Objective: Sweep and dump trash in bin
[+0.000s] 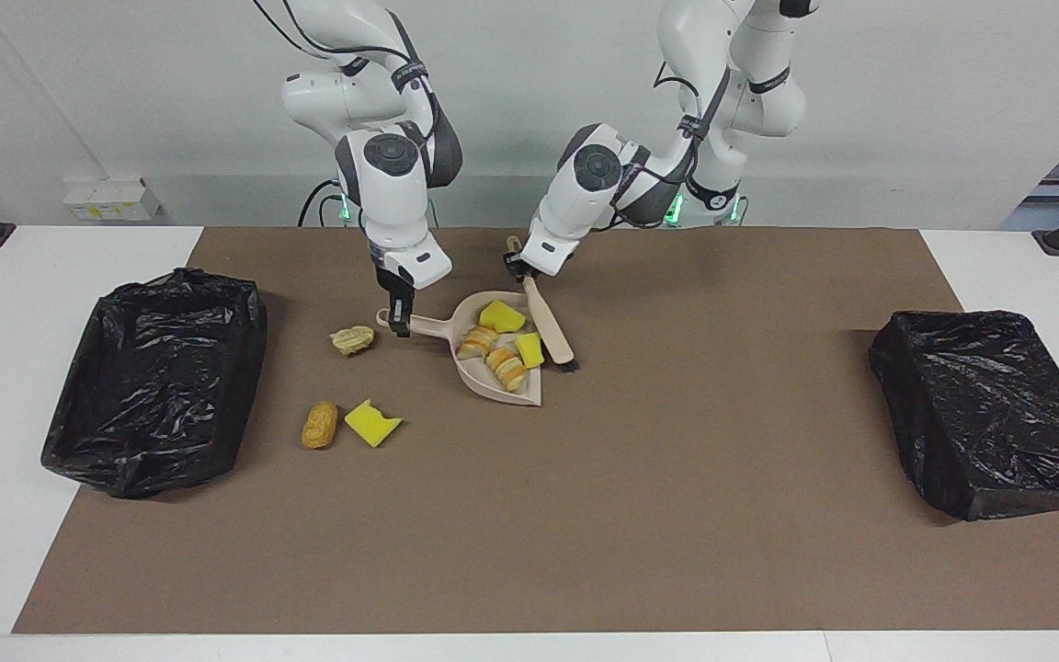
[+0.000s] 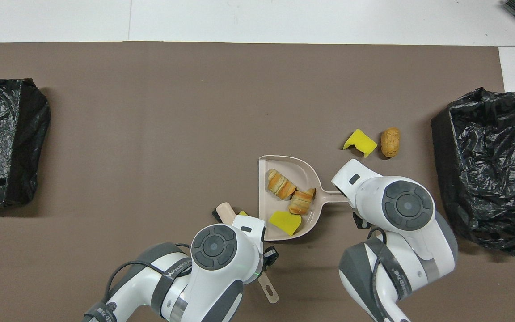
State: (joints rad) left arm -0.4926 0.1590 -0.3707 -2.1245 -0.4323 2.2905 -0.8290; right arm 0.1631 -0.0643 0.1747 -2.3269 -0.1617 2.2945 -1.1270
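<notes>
Two black-lined bins [image 1: 154, 377] flank a brown mat [image 1: 585, 515]; right gripper [image 1: 398, 324] pinches the dustpan [image 1: 493, 382], left gripper [image 1: 518, 268] the brush [image 1: 548, 322]; yellow and tan scraps [image 1: 504, 363].

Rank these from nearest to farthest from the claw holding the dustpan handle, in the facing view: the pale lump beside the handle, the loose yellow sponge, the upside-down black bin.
From the right claw:
1. Pale lump, just beside the handle's end.
2. Loose yellow sponge, farther from the robots, next to an orange lump.
3. Upside-down black bin, at the left arm's end of the table.
</notes>
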